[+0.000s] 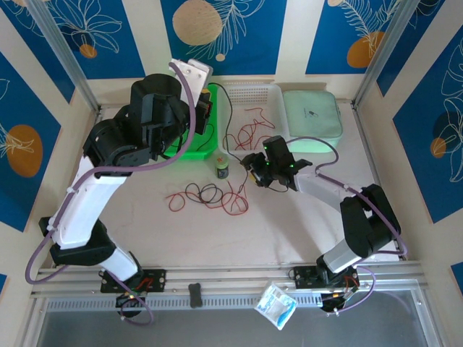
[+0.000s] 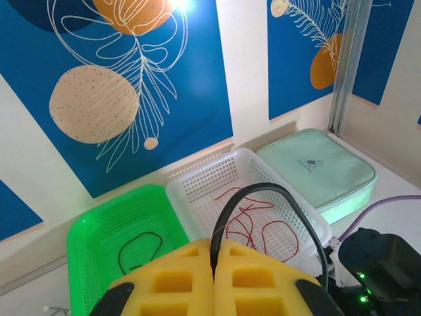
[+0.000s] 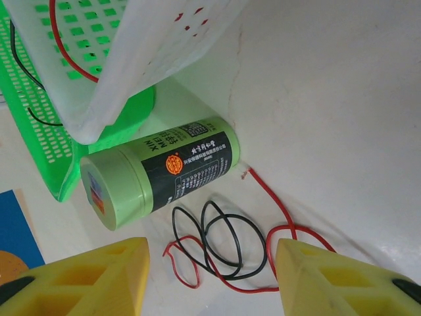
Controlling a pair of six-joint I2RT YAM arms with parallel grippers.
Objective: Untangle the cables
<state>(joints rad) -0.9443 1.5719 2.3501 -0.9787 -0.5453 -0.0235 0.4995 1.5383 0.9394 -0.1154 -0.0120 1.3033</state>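
Pinching a thin black cable point(image 2: 263, 187) between the yellow block-shaped fingers point(image 2: 177, 280) of the left gripper point(image 2: 214, 260), clamped flush together with the strand nipped at the seam, raised high over two baskets. Arching that strand up from the pinch and away to the right, down out of the wrist view.

Holding nothing in the right gripper point(image 3: 212, 263): matching yellow fingers point(image 3: 99, 270) spread well apart, grasping only air, poised low over a loose knot of red and black cables point(image 3: 220, 230) on the pale tabletop point(image 3: 342, 99). Just beside that knot: a green cylindrical container with a black label point(image 3: 164, 171), itself next to the basket corners.

Reckoning the job roughly partway. Done, by the look of it: one black loop point(image 2: 138, 247) resting in the green perforated plastic basket point(image 2: 99, 220), several red strands point(image 2: 253, 227) lying in the white perforated plastic basket point(image 2: 204, 184), which suggests sorting by colour. Left to do: setting the lifted black strand down with its fellow, then teasing apart the knot on the table, where red and black loops cross over one another. Cannot tell whether the lifted cable's far end runs into that knot. Well clear of all cables, to the right of the white basket: a mint-green zipped fabric case point(image 2: 316, 168).
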